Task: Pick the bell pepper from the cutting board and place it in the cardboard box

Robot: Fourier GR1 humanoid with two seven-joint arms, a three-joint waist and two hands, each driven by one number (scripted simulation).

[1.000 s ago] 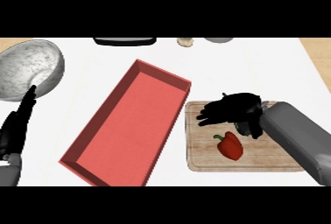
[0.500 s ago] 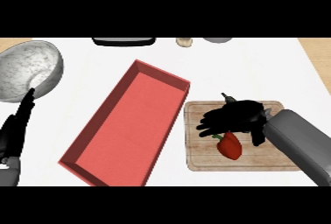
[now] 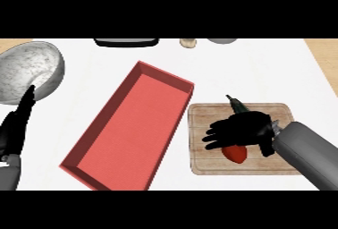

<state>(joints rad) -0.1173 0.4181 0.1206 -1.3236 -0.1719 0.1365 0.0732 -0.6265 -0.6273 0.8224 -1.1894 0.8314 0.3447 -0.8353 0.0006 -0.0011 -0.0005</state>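
Lower right of the frame: right hand [image 3: 241, 129] spread over the red bell pepper [image 3: 235, 154] on the cutting board [image 3: 204, 163], fingers not yet closing on it, pepper not lifted. Lower left edge: left hand [image 3: 16, 129] resting, fingers straight and upward, nothing held. Centre: long red box [image 3: 99, 147], just left of the board. Upper left: grey speckled bowl [image 3: 26, 74]. Along the top edge: a few small items, too cropped to identify.
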